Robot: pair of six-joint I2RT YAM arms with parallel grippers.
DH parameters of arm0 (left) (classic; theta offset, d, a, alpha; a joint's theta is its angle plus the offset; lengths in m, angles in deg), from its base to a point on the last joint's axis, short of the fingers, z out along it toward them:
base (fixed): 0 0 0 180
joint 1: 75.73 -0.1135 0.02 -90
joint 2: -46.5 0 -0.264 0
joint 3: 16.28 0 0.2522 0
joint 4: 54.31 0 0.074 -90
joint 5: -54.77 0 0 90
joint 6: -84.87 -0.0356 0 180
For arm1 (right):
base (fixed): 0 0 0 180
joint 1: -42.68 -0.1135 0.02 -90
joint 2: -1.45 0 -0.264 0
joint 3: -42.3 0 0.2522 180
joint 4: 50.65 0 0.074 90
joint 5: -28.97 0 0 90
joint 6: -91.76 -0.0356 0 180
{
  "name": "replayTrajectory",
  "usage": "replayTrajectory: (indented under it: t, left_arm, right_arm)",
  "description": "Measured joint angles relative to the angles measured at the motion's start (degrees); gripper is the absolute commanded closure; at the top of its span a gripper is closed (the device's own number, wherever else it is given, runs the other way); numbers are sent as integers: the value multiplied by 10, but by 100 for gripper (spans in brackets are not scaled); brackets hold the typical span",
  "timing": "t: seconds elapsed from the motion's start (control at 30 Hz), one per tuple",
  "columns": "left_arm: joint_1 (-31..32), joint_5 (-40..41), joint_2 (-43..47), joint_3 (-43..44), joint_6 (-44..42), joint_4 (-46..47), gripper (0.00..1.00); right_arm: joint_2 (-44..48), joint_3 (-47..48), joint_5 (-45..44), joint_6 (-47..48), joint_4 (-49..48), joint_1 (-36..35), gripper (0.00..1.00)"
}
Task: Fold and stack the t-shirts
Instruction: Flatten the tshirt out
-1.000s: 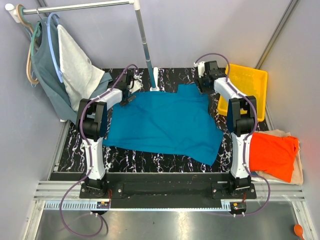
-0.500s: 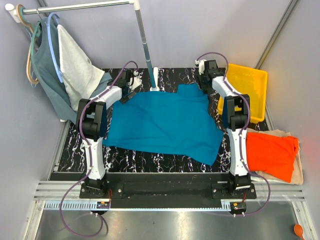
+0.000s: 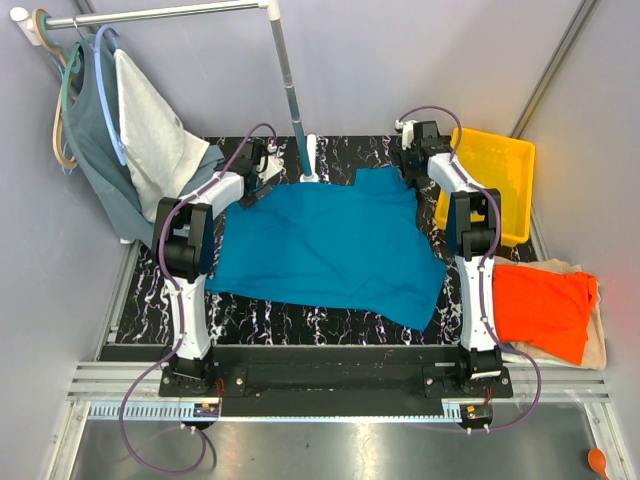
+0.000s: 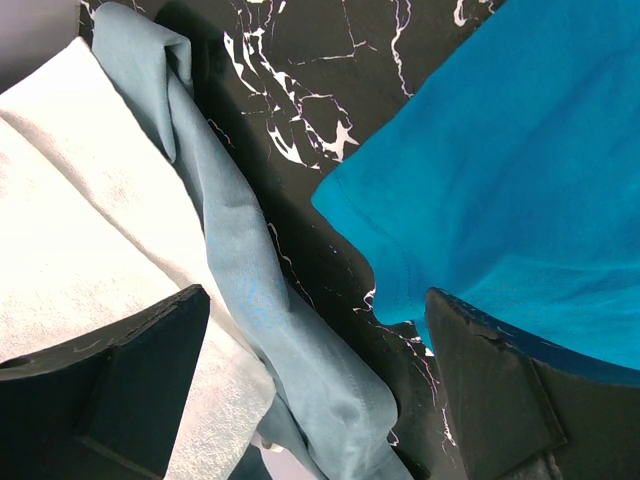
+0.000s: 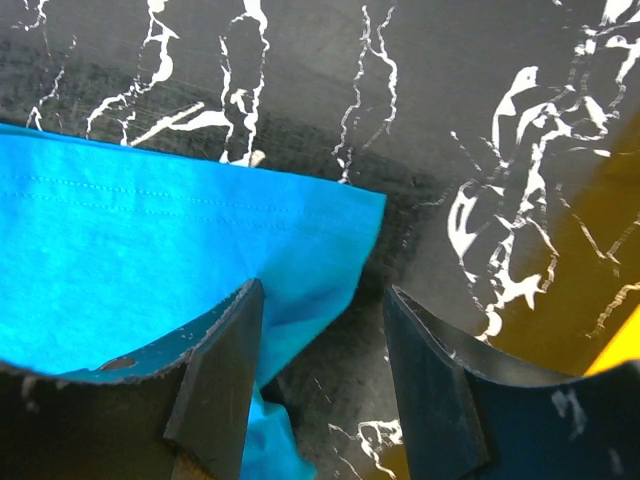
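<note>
The teal-blue short-sleeved t-shirt (image 3: pixel 330 245) lies spread, mostly flat, across the middle of the black white-veined table (image 3: pixel 330 322). The bright orange t-shirt (image 3: pixel 545 305) rests on a cream shirt (image 3: pixel 598 340) off to the right, well apart from it. The teal cloth looks thin, light and limp, with shallow ripples and no stiffness. It should drape and sag from wherever it is lifted, drag along the table instead of sliding cleanly, and fold over itself if pulled unevenly. That makes two matching far corners the sensible place to pinch it, right at the stitched hem, where the doubled fabric gives more to bite on. The left fingers (image 4: pixel 130 380) stand wide apart over the far left corner. That corner lies between them, nearer one finger, but the hanging grey-green top (image 4: pixel 240 290) and the white cloth (image 4: pixel 90 220) sprawl into the same gap and could be caught along with it. The right fingers (image 5: pixel 215 370) are parted more narrowly and straddle the far right hemmed corner, with a clear gap showing, so nothing is gripped yet. The yellow plastic bin (image 3: pixel 500 160) sits just beside that corner. A shallow pinch may slip off cloth this soft, so a deeper bite past the hem seems wiser.
</note>
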State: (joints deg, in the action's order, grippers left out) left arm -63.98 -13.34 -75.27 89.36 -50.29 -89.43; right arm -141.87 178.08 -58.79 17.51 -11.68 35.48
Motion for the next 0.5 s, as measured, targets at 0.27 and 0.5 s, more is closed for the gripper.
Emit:
replayTrajectory:
  t: [0.27,0.5]
  left_arm:
    - [0,0,0,0,-7,0,4]
    - [0,0,0,0,-18,0,4]
  right_arm:
    - [-12,13,28,-1,2,0,50]
    - [-31,48,61,17,25,0,80]
